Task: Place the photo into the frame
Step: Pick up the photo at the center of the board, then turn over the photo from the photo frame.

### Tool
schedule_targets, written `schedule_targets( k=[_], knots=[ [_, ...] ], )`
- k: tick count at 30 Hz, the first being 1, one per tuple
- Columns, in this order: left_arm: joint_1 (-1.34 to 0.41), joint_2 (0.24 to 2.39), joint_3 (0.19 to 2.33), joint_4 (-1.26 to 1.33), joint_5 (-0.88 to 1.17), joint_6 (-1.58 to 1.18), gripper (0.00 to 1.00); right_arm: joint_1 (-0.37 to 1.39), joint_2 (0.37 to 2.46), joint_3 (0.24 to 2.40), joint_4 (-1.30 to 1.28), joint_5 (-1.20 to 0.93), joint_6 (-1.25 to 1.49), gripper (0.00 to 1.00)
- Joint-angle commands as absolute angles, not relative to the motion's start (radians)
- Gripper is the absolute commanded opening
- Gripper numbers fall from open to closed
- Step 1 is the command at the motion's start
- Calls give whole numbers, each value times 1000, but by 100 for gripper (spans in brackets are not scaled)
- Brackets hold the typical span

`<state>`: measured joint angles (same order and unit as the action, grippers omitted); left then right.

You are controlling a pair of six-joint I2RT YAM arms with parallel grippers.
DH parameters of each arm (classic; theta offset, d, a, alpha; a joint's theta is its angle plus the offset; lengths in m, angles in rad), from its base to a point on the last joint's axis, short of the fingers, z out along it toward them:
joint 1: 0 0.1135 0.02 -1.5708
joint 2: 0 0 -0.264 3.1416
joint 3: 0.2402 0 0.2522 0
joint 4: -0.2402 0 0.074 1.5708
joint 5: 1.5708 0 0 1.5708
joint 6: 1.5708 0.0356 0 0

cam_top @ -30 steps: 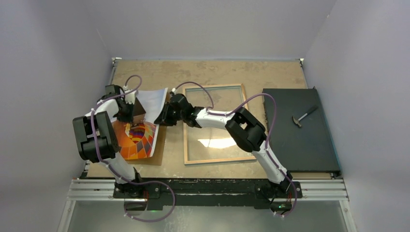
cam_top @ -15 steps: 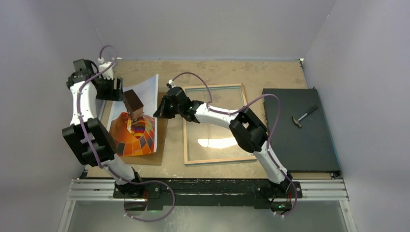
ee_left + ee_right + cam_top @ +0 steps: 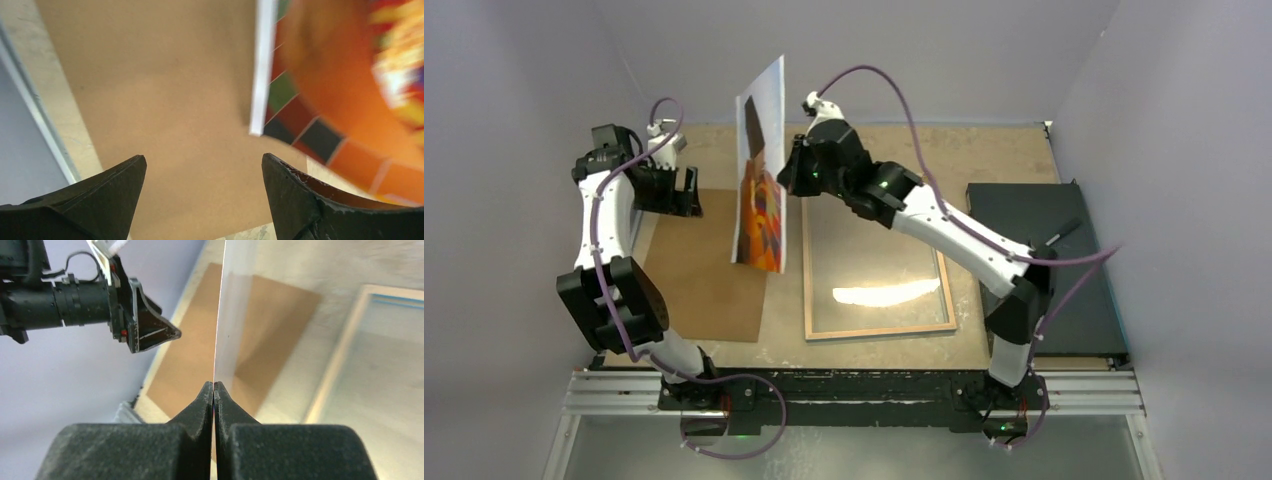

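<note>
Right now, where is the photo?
In the top view the photo hangs on edge in the air, left of centre, pinched by the right gripper, above the gap between the brown board and the frame.

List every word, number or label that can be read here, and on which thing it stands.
None can be read. The photo, held by the right tool, shows coloured balloon panels, a dark brown shape and pale sky; the frame and the brown board bear no writing that I can see.
</note>
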<state>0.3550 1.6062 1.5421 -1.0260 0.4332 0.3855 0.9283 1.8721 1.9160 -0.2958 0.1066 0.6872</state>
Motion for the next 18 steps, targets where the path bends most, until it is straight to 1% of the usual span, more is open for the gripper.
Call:
schedule_targets(
  k=[1, 3, 8, 12, 15, 18],
  knots=[
    [321, 1558, 1448, -953, 395, 386, 85, 922, 1723, 1958, -615, 369, 555, 0],
    [319, 1556, 1418, -932, 380, 387, 85, 922, 1656, 1961, -697, 483, 549, 0],
    [320, 1563, 1365, -897, 352, 393, 85, 926, 1551, 1981, -930, 606, 566, 0],
    [320, 1581, 1350, -888, 347, 389, 84, 950, 1602, 2099, -1115, 680, 553, 0],
    [319, 1583, 1336, -874, 345, 384, 83, 966, 1631, 2134, -1111, 650, 526, 0],
    [320, 1582, 1324, -868, 337, 385, 83, 992, 1708, 2143, -1112, 631, 518, 0]
  ],
)
